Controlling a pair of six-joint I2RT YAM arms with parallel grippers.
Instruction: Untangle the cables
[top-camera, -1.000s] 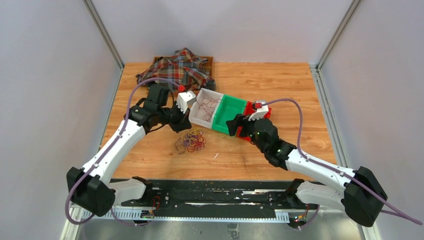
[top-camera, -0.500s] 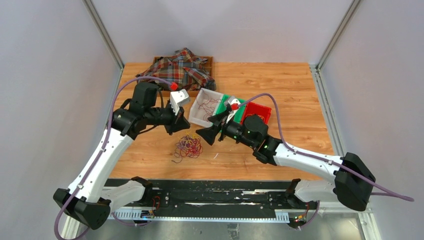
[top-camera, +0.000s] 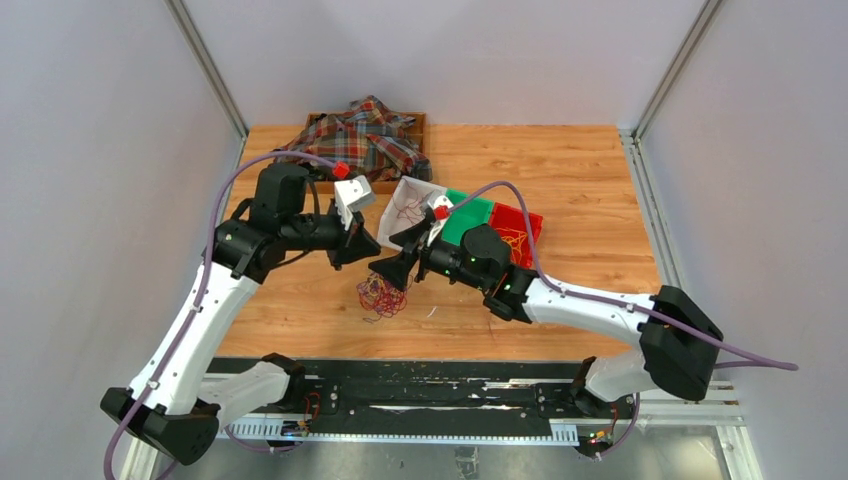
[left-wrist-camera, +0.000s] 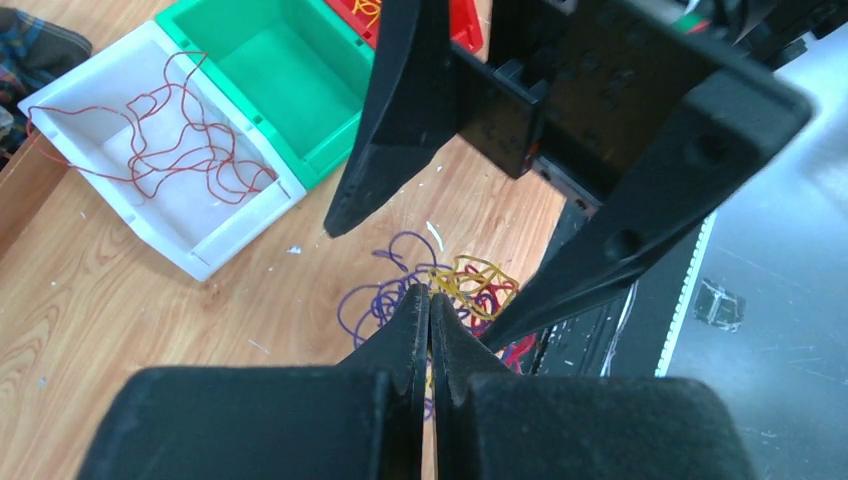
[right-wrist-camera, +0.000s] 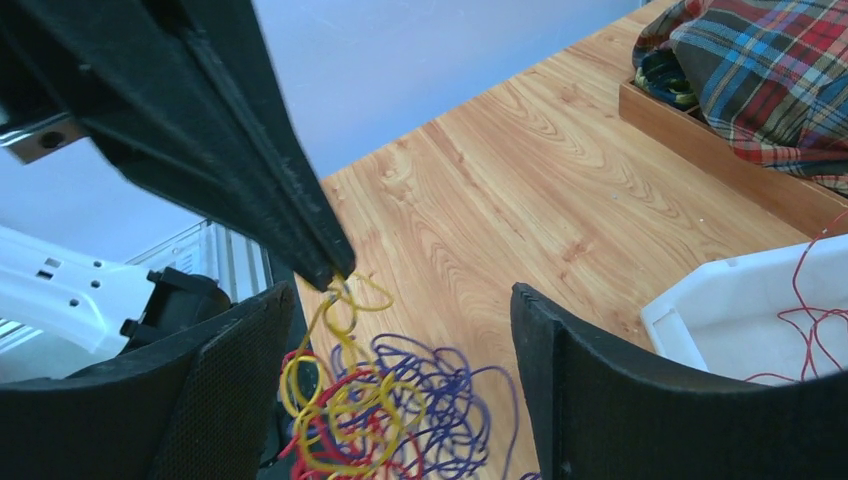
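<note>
The cables (top-camera: 381, 296) hang in one tangle above the surface (top-camera: 300, 310), at 7 o'clock from the white bin (top-camera: 405, 190). Your left gripper (top-camera: 364, 254), closed, seems to pinch a yellow loop at the tangle's 11 o'clock. Your right gripper (top-camera: 393, 268) hangs wide above it. You're mid-separation: next, close the right on another colour and pull apart.

The right hand (top-camera: 388, 262) has swung from well right of the white bin (left-wrist-camera: 245, 232) to just in front of it, spread over the cables (top-camera: 381, 296). The left hand (left-wrist-camera: 430, 300) has risen beside the bin. The cables have bunched tighter, farther from it.
</note>
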